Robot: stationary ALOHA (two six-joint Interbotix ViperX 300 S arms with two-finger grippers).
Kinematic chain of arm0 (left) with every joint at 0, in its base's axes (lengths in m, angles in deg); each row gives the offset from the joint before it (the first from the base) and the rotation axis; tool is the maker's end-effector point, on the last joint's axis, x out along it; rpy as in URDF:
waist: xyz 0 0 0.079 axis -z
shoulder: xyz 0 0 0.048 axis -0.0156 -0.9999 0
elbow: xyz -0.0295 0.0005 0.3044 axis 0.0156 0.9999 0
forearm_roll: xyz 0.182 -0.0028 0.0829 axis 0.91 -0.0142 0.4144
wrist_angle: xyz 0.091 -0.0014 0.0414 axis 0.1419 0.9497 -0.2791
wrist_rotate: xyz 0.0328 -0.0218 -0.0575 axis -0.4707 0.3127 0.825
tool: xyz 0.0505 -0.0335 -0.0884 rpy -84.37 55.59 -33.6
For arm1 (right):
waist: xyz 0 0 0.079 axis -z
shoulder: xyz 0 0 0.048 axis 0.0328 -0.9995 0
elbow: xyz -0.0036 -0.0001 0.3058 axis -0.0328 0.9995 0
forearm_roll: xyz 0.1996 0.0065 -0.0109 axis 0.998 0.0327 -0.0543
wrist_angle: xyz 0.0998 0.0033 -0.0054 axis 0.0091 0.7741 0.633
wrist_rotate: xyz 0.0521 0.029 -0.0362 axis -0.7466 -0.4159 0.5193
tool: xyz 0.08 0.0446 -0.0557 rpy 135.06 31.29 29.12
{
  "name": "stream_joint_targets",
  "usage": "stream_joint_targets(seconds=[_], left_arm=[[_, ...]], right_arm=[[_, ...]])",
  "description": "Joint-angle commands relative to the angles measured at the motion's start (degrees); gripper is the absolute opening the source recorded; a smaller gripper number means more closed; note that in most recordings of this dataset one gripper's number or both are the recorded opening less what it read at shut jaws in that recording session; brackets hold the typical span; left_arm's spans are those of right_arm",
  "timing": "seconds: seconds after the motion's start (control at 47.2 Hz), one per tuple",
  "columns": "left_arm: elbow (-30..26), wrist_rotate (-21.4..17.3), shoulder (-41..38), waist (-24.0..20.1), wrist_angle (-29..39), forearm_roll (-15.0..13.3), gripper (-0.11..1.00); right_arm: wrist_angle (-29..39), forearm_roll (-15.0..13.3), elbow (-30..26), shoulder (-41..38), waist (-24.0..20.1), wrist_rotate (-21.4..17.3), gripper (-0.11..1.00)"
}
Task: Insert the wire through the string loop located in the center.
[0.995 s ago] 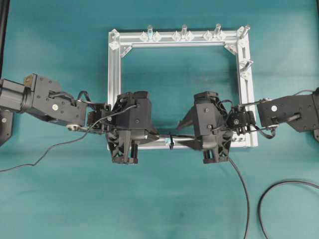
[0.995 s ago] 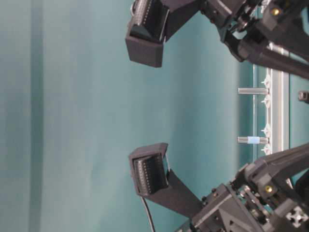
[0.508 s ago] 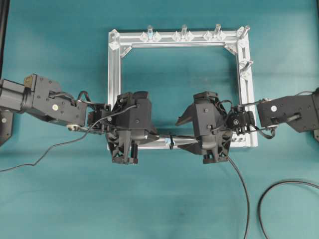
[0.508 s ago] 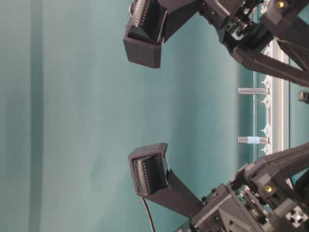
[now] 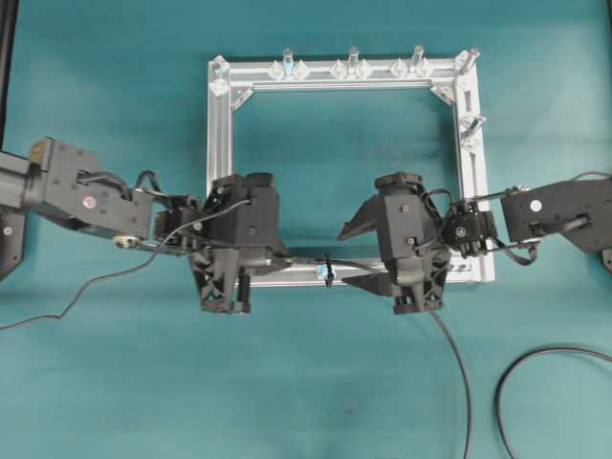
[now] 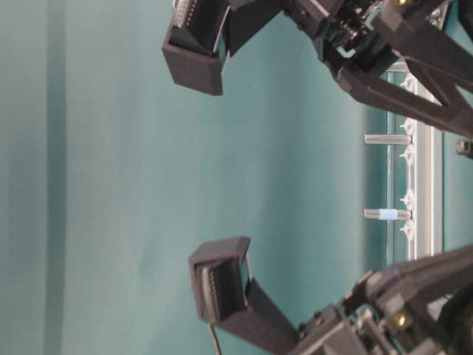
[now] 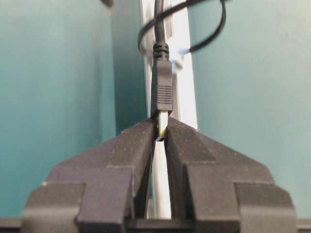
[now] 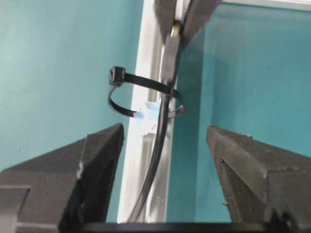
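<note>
The wire's black plug (image 7: 162,92) stands straight up from my left gripper (image 7: 162,127), which is shut on its metal tip. The wire (image 8: 158,141) runs back through the string loop (image 8: 127,80), a black loop with a pale blue base (image 8: 148,115) on the aluminium rail. My right gripper (image 8: 165,131) is open wide, with the wire passing untouched between its fingers. In the overhead view the loop (image 5: 328,271) sits on the near rail between the left gripper (image 5: 285,260) and the right gripper (image 5: 359,253).
The square aluminium frame (image 5: 220,163) lies on the teal table, with upright silver posts (image 5: 353,59) along its far rail and at the right corner (image 5: 470,124). The wire trails off toward the near right (image 5: 457,363). Another black cable (image 5: 91,285) runs off left.
My left arm has moved left, drawing the plug away from the loop. My right gripper has opened wider and has barely moved.
</note>
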State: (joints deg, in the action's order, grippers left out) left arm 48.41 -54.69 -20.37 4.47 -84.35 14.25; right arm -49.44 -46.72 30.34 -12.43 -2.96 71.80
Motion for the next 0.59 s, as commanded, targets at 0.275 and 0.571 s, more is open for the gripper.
stream_joint_targets(seconds=[0.275,0.571], left_arm=[[4.8,0.7,7.6,-0.1,1.9,-0.1,0.09],[10.2,4.7,11.7,0.0,2.1,-0.1,0.09]], right_arm=[[0.9,0.1,-0.1,1.8,-0.4,-0.1,0.72],[4.0,0.1,0.3,3.1,-0.4,-0.1,0.72]])
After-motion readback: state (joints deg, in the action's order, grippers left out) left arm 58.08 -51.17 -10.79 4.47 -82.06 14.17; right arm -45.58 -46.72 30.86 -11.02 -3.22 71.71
